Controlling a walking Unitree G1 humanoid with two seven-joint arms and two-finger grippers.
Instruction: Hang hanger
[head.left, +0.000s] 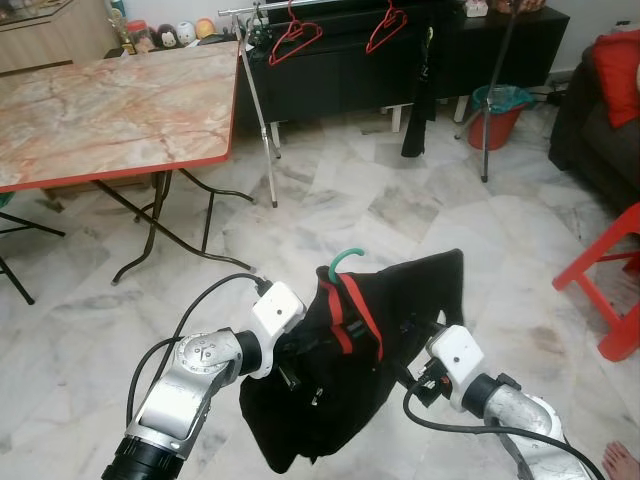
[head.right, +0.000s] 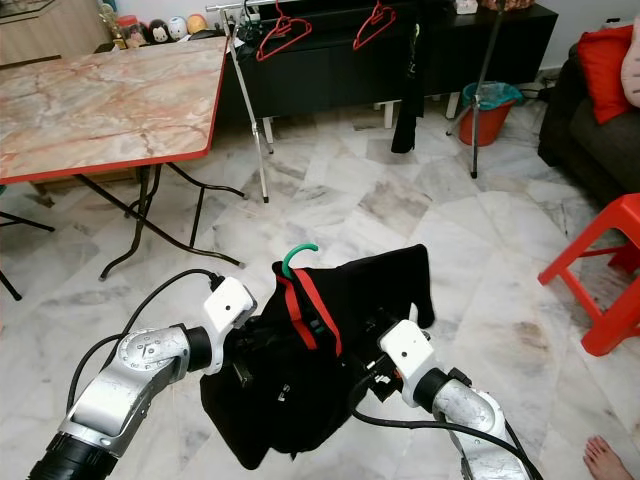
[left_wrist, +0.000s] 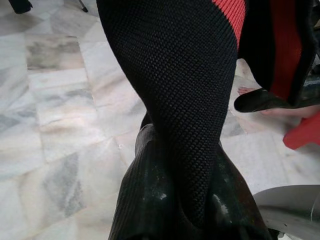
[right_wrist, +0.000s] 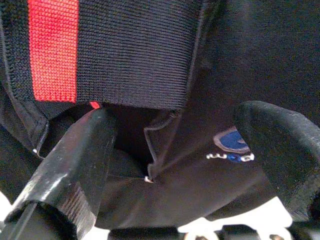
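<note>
Left gripper (left_wrist: 185, 200) pinches a fold of the black jacket (head.left: 340, 370), which hangs on a green hanger (head.left: 340, 262) between both arms above the marble floor (head.left: 420, 210). Right gripper (right_wrist: 175, 150) is spread against the cloth beside a small blue-and-white logo (right_wrist: 231, 146), unreadable.

Even bright daylight, soft shadows; head views sharp, wrist close-ups reasonably sharp.

A garment (head.left: 350, 370) on a hanger (head.left: 340, 262) hangs between the two arms, close before the robot. The desk (head.left: 110, 110) stands ahead to the left. Behind it runs a rail (head.left: 300, 8) carrying two hangers. A bucket (head.left: 497, 112) sits far right, a stool (head.left: 610, 280) nearer right.
</note>
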